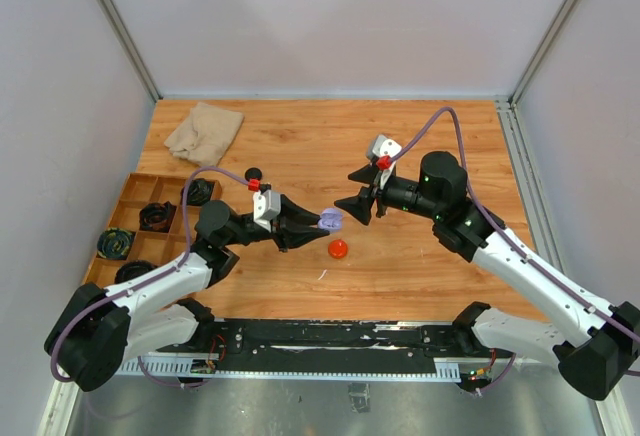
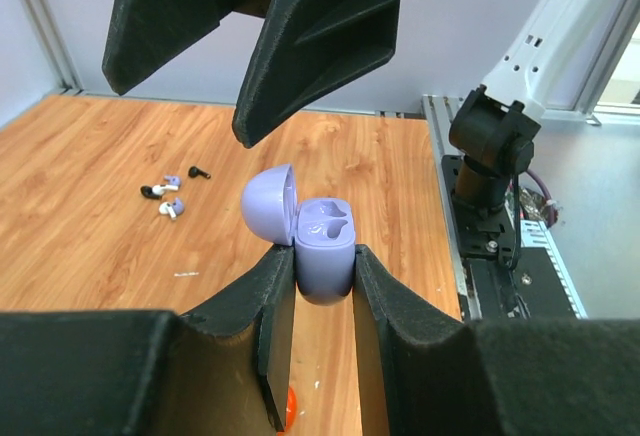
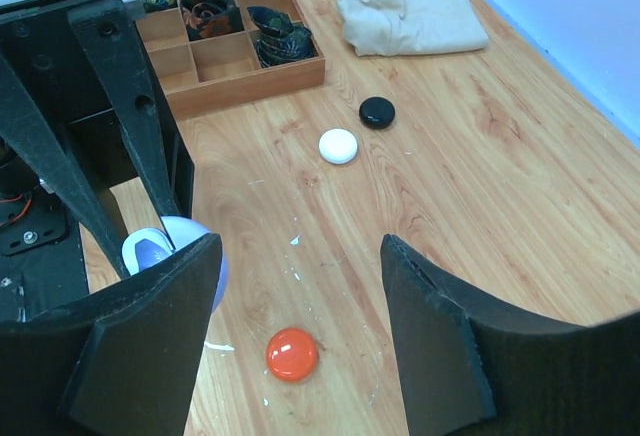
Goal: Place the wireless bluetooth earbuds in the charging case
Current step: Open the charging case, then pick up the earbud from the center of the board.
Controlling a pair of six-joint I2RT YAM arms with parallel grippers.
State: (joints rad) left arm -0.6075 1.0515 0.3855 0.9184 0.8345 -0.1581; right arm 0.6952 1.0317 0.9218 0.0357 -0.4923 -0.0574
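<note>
My left gripper [image 1: 318,221] is shut on an open lilac charging case [image 1: 331,220] and holds it above the table. In the left wrist view the case [image 2: 325,246] sits between the fingertips [image 2: 275,276], lid [image 2: 272,200] tipped back and both sockets empty. Several tiny earbuds [image 2: 168,194], black, lilac and white, lie on the wood beyond it; I cannot make them out in the top view. My right gripper [image 1: 350,190] is open and empty, just right of the case. From its wrist [image 3: 300,246] the case [image 3: 165,251] shows beside its left finger.
A red puck [image 1: 338,249] lies on the table below the case, also in the right wrist view [image 3: 292,353]. A white puck [image 3: 338,146] and a black puck [image 3: 377,112] lie farther back. A wooden compartment tray [image 1: 128,193] stands at the left, a beige cloth [image 1: 205,131] at the back left.
</note>
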